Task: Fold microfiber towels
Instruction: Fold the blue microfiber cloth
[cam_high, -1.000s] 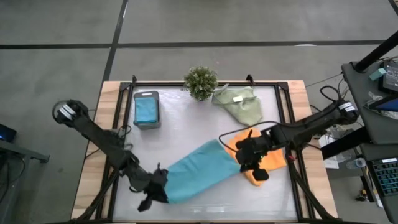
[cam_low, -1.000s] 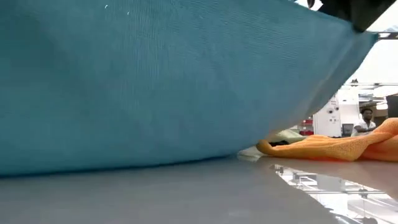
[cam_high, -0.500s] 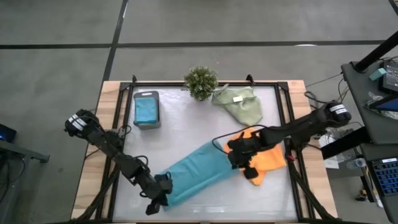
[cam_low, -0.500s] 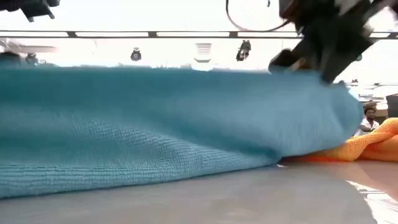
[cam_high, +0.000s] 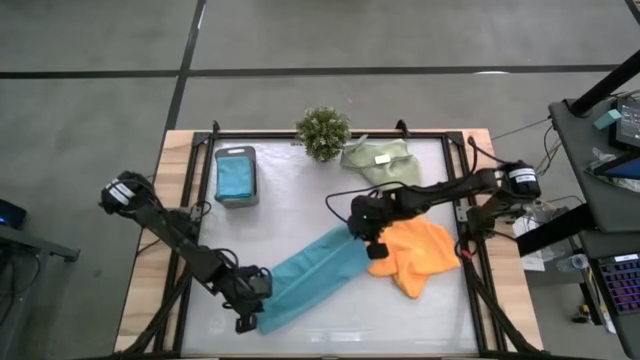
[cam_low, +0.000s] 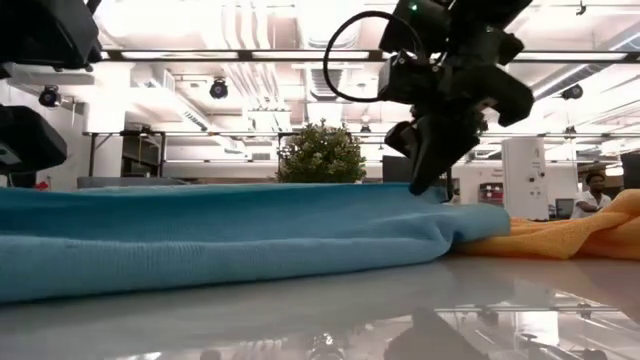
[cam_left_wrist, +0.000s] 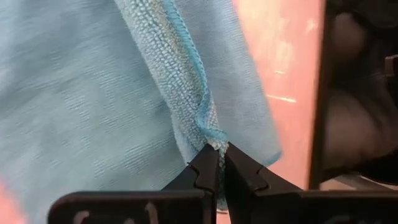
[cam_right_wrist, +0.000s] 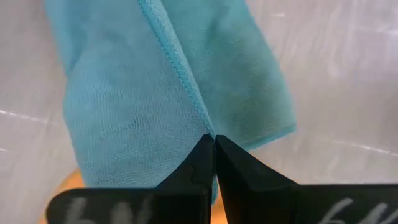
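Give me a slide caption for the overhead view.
Both grippers, left and right, pinch opposite ends of a teal towel stretched beside the orange towel.

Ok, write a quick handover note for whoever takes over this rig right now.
Left gripper: shut on the near-left end of the teal towel.
Right gripper: shut on that towel's far-right end.
The towel lies on the table in a long diagonal band, folded lengthwise.
Orange towel: crumpled beside it on the right.
Sage-green towel: crumpled at the far edge, by the plant.
Another teal towel: folded, in the grey tray.
Left: finish this fold, then orange and green.
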